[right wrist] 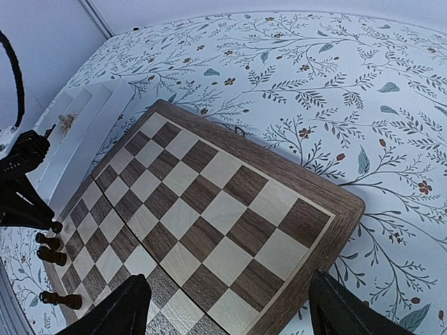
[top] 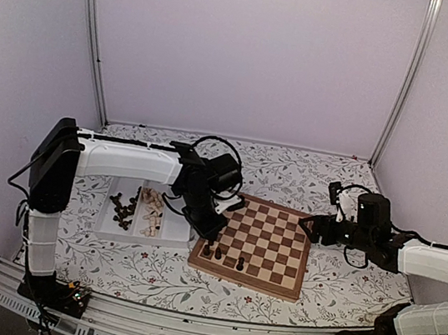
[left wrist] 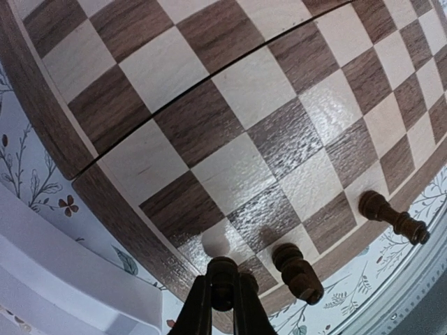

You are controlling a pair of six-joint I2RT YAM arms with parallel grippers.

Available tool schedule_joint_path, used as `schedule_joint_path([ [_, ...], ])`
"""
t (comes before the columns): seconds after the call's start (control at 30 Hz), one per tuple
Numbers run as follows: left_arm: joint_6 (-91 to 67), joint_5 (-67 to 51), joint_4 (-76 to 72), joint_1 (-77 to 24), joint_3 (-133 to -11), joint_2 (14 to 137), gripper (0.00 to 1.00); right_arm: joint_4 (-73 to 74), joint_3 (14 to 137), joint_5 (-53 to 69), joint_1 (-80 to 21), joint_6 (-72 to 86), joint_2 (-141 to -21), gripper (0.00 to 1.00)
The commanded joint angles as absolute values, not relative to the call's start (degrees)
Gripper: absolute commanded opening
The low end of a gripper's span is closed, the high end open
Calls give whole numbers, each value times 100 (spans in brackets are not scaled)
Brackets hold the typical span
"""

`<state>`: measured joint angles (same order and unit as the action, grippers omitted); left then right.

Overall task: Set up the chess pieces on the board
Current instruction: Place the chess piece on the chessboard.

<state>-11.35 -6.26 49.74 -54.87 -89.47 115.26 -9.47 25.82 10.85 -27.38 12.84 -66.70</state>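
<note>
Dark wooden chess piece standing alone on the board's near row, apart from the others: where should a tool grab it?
Probably by its narrow neck just under the head, coming straight down from above. That dark turned wooden chess piece stands upright on a wider base, and the tan-and-brown wooden chessboard has bare squares on both sides of it.

White 3-compartment tray (top: 133,238) on left side of worktop (top: 290,173). Worktop covered w/ floral print: grey leaves, twigs, small red flowers. Plain pale walls (top: 249,53) behind & at sides, metal corner posts (top: 94,30). Ribbed metal rail (top: 208,331) along near edge.
</note>
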Motion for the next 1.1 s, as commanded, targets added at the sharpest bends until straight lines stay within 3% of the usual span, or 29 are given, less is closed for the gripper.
schedule_joint_path([
  [0.0, -1099, -671, 5016, -5616, -9198, 11739, 3, -1002, 2515, 1064, -2764, 1327, -6549, 81],
  [0.33, -1145, -502, 5205, -5617, -9308, 11946, 6, -1011, 2505, 1072, -2768, 1327, -6543, 81],
  [0.63, -1158, -435, 5255, -5622, -9403, 11796, 24, -1019, 2515, 1087, -2764, 1327, -6581, 81],
  [0.8, -1103, -344, 5352, -5584, -9549, 11375, 33, -1028, 2519, 1102, -2769, 1342, -6618, 81],
  [1.07, -1321, 841, 5380, -4710, -8632, 10126, 36, -1061, 2523, 1140, -2767, 1344, -6660, 81],
])
